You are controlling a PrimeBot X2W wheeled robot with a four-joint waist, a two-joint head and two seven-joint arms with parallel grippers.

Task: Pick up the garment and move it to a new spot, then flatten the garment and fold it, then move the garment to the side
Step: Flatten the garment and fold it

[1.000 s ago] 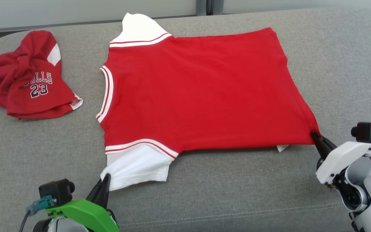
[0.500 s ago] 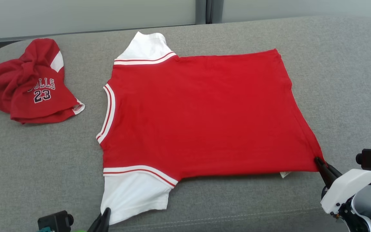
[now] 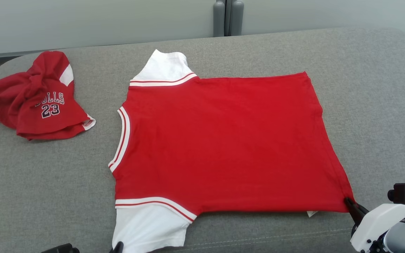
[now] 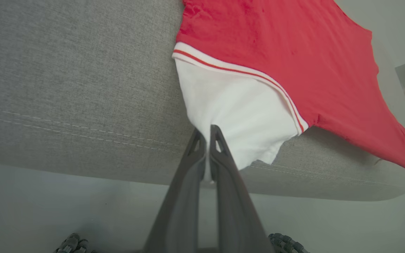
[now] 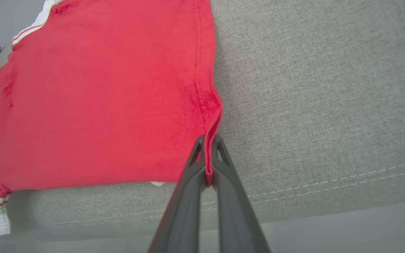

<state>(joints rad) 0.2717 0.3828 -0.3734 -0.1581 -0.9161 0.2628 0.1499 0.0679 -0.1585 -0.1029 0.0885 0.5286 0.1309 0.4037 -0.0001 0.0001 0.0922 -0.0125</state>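
Since both hands grip the shirt along its near edge, the whole of it lies forward of them, spread flat with a plain red side up on the grey cushion. Its long axis runs across the head view: collar to the robot's left, hem to its right. The left hand is pinched narrow on the edge of the near white sleeve, and white cloth shows between its fingers. The right hand is clamped just as narrow on the near hem corner, where the red cloth bunches into a small ridge between its fingers. Each hand is therefore nearest its own end, and they stand well apart along that long axis, just beside the front edge of the cushion and its stitch line. The cloth looks taut between them and nearly smooth, so flattening seems close to done. A fold would likely mean carrying this near edge up and forward over the body toward the far sleeve, with both hands moving together so that the crease stays parallel to the long axis. Nothing lies on the shirt or across that path. A small white label peeks from under the near edge beside the right hand. The other shirt, crumpled and printed with a number, sits well apart to the left beyond the collar, clear of a fold but occupying that side of the cushion.
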